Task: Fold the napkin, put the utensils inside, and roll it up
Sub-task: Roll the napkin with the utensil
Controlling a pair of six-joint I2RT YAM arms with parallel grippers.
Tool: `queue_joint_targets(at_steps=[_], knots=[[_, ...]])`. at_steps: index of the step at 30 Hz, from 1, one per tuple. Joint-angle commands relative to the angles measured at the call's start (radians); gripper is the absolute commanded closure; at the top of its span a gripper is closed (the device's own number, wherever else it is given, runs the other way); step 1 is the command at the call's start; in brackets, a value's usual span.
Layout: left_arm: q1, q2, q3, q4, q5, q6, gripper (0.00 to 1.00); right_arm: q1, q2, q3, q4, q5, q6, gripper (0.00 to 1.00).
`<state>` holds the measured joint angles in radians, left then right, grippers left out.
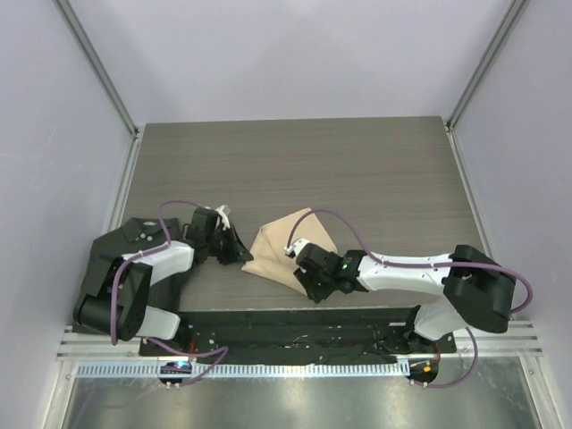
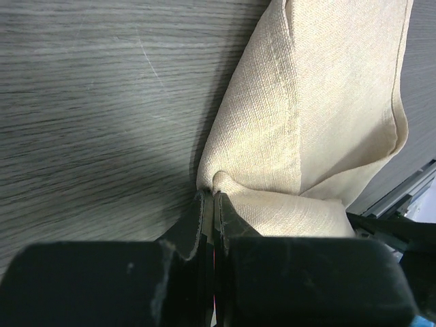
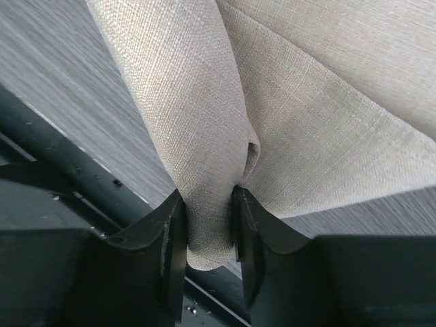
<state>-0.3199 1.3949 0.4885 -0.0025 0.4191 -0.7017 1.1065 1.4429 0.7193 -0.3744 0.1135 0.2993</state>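
The beige napkin [image 1: 288, 239] lies bunched near the table's front edge, between my two arms. In the left wrist view, my left gripper [image 2: 213, 197] is shut on a pinched corner of the napkin [image 2: 306, 102], at the cloth's left end in the top view [image 1: 243, 255]. My right gripper [image 3: 208, 204] has a rolled fold of the napkin [image 3: 320, 116] squeezed between both fingers, at the cloth's near right side [image 1: 298, 259]. The cloth lies folded on the table between the two grips. The utensils are out of view.
The wood-grain table [image 1: 295, 170] stretches away behind the napkin. A dark strip [image 1: 286, 326] and a metal rail [image 1: 295, 368] run along the near edge by the arm bases. Frame posts [image 1: 98, 63] stand at both back sides.
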Motion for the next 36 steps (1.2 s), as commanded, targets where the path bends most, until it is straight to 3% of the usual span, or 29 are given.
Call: queue_joint_targets(at_steps=[1,6,12,16,18,21,27,32,36], knots=[[-0.004,0.019,0.03,-0.059,-0.034,0.027,1.0,-0.097,-0.009,-0.026,0.066,-0.314,-0.032,0.73],[-0.004,0.059,0.058,-0.099,-0.051,0.042,1.0,-0.209,0.043,-0.027,0.069,-0.532,-0.04,0.78],[-0.004,0.096,0.074,-0.128,-0.052,0.054,1.0,-0.243,0.082,0.034,0.011,-0.491,-0.038,0.76],[-0.004,0.111,0.076,-0.134,-0.056,0.056,1.0,-0.237,-0.002,0.133,-0.095,-0.372,-0.049,0.64],[-0.004,0.115,0.079,-0.134,-0.052,0.056,1.0,-0.22,-0.05,0.205,-0.155,-0.31,-0.064,0.52],[-0.004,0.115,0.081,-0.134,-0.046,0.056,1.0,-0.131,-0.065,0.282,-0.198,-0.132,-0.08,0.43],[-0.004,0.108,0.079,-0.14,-0.049,0.056,1.0,0.102,0.052,0.353,-0.181,0.243,-0.106,0.38],[-0.004,0.107,0.084,-0.145,-0.048,0.057,1.0,0.17,0.221,0.394,-0.144,0.34,-0.132,0.36],[-0.004,0.105,0.084,-0.146,-0.045,0.057,1.0,0.18,0.264,0.402,-0.135,0.387,-0.15,0.36]])
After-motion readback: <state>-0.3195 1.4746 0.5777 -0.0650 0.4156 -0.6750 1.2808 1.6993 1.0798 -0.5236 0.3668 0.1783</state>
